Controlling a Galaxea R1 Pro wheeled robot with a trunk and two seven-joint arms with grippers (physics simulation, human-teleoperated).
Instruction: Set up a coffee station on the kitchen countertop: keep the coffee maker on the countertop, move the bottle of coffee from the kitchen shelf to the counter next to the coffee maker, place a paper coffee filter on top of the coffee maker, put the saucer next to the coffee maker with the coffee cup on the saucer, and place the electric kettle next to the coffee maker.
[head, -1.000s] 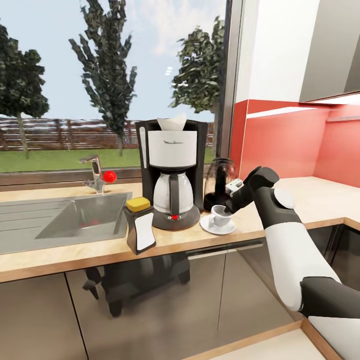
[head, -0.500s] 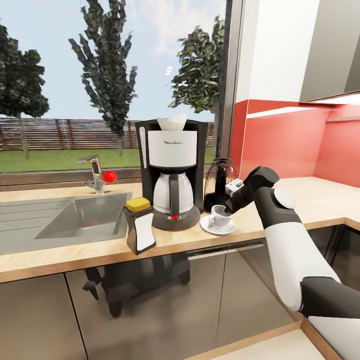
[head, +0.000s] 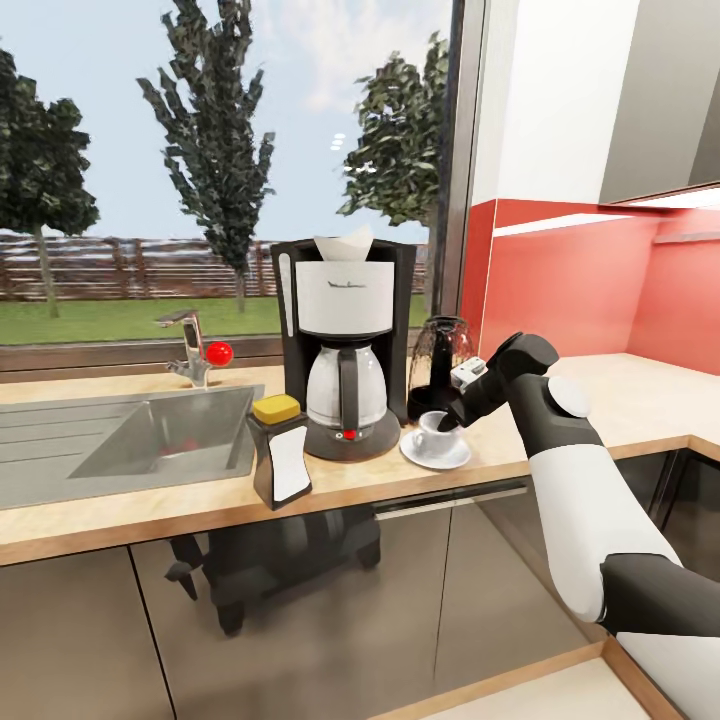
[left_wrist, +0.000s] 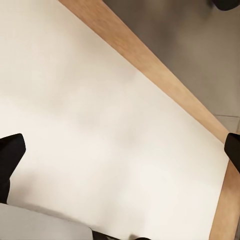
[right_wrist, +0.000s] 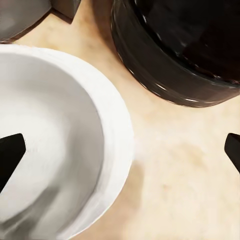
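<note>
**Right arm reaching down at the cup on the kitchen countertop**

Head view: The kitchen countertop (head: 420, 480) is running across the scene, with a grey sink (head: 150, 440) set into it at the left. The coffee maker (head: 345, 345) is standing near the middle, and the paper coffee filter (head: 345, 243) is sitting on its top. The bottle of coffee (head: 280, 450) is standing just in front of it toward the sink. The saucer (head: 435, 455) is lying just to the coffee maker's other side, carrying the coffee cup (head: 432, 430). The electric kettle (head: 440, 365) is standing right behind the saucer, beside the coffee maker. The right gripper (head: 455, 418) is reaching down at the cup's rim; from here I cannot tell how its fingers are standing.

Left wrist view: The left gripper (left_wrist: 120, 150) is hanging spread wide, its dark fingertips (left_wrist: 10, 155) showing at opposite edges, over a pale floor and a wooden edging strip.

Right wrist view: The right gripper's fingertips (right_wrist: 10, 155) are spread wide apart, holding nothing. One tip is lying over the white cup (right_wrist: 55, 145); the other is over bare worktop (right_wrist: 180, 170). The kettle's black base (right_wrist: 175, 55) is sitting just beyond the cup.
</note>
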